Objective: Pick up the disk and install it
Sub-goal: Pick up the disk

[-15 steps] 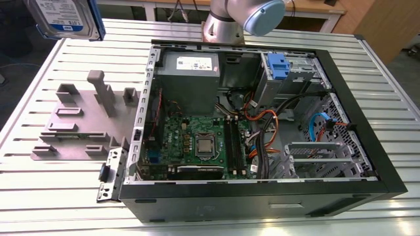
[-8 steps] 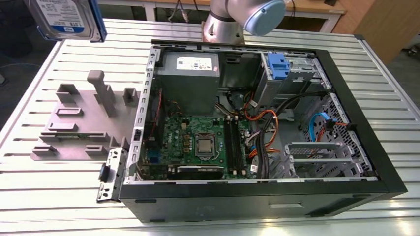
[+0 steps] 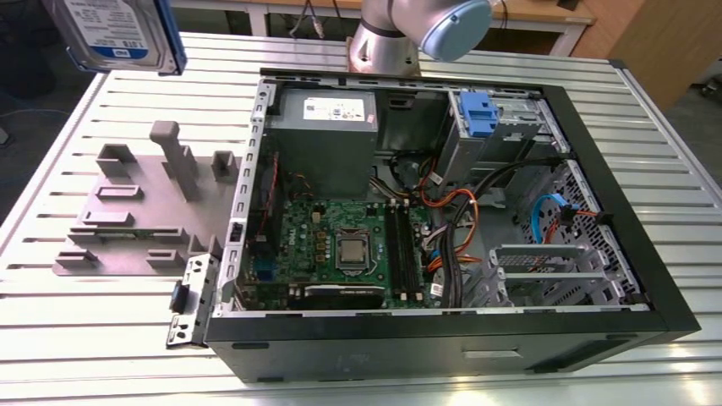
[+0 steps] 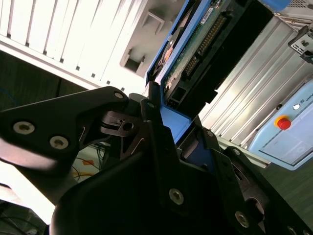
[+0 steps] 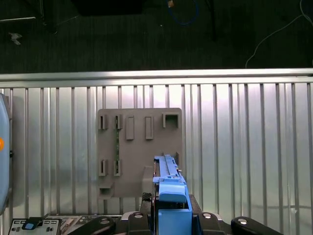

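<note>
The end effector (image 4: pixel 176 122) is clamping shut on the blue-framed end of the disk (image 4: pixel 195 44), gripping it edge-on in the second wrist view. In the exterior view the disk (image 3: pixel 118 32) is hanging in the air at that view's upper left, over the slatted counter (image 3: pixel 631 110) and the grey fixture plate (image 3: pixel 135 211). The pickup is therefore looking done, while the install into the open computer case (image 3: pixel 451 355) is not yet begun. Its white-and-blue label is facing the camera, the print being too small to make out.
</note>
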Motion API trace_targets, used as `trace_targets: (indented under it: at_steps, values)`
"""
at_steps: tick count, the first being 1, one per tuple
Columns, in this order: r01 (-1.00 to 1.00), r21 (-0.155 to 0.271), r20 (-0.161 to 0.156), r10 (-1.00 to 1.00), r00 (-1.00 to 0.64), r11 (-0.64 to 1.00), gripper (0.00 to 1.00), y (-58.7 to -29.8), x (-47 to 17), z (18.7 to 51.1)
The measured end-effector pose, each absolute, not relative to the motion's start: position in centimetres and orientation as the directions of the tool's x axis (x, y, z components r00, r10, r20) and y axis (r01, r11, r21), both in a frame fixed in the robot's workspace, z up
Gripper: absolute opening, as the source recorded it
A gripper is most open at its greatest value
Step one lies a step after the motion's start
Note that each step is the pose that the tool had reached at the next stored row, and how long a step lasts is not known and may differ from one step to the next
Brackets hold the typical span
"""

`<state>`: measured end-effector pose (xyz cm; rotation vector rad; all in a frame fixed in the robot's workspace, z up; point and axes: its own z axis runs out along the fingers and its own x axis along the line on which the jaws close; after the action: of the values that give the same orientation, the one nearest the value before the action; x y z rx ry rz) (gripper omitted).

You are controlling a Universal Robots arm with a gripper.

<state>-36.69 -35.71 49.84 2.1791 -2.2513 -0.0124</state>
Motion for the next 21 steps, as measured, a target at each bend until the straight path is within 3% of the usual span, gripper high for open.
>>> trace_targets:
  at_steps: [21]
  values:
    - [-0.999,0.011,0.001,-0.999,-0.045,0.045,0.36,-37.0,-35.7,49.8]
